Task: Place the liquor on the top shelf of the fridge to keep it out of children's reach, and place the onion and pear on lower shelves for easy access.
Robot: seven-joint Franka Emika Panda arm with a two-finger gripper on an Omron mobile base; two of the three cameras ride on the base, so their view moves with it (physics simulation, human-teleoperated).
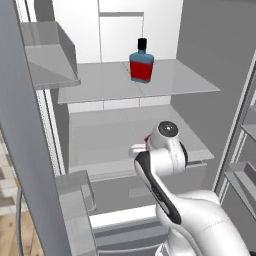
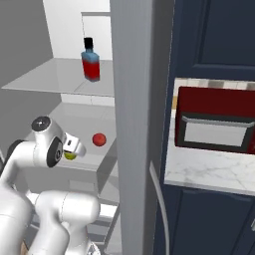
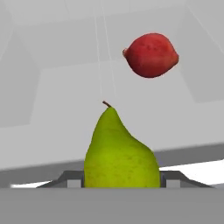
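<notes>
My gripper (image 3: 121,180) clasps the yellow-green pear (image 3: 120,153) upright, its sides against my dark fingertips (image 3: 70,178), apparently just over a lower pale grey shelf (image 2: 107,149) of the grey fridge. The round red onion (image 2: 99,140) lies on that shelf; the blue, red-labelled liquor bottle (image 1: 141,62) stands on the top shelf (image 1: 185,80).

You get no readable text anywhere; the liquor (image 1: 141,65) red label is blank, well beyond the fingers.
</notes>
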